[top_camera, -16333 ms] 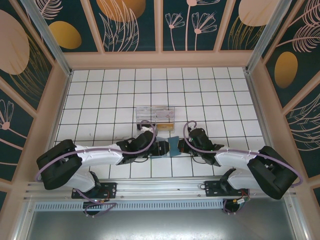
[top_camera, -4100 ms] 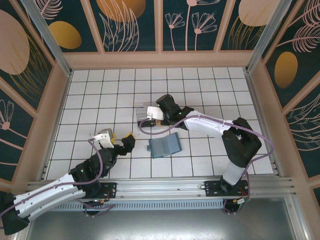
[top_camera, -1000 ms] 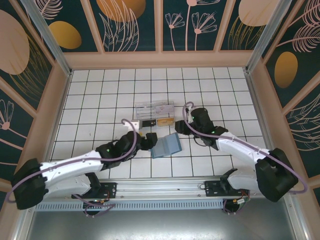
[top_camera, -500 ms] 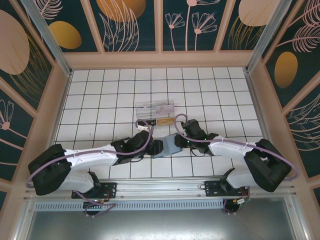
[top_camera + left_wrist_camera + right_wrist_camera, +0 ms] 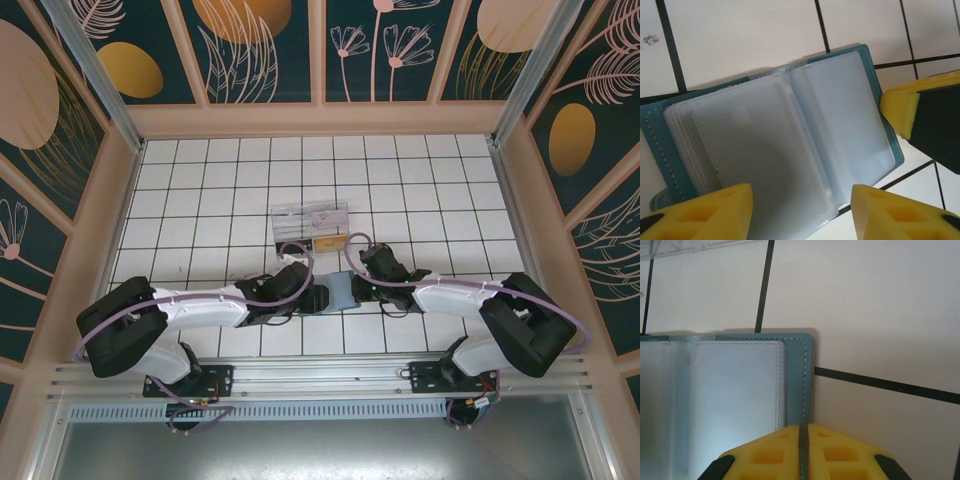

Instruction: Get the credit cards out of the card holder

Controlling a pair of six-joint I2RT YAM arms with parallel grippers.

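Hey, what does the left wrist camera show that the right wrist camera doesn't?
Left wrist view: the whole card holder lying open, its clear sleeves fanned, with the left claw open at one edge. Right wrist view: the right claw pinched shut on the holder's stitched cover edge. Both: the teal holder, its clear sleeves and the white tiled table.

Teal card holder [image 5: 780,150] lies open on white tiles [image 5: 740,40].

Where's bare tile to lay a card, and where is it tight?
Free: tiles between clear box and far wall, and along both side walls. Tight: mid-table, where left gripper and right gripper meet at the card holder.
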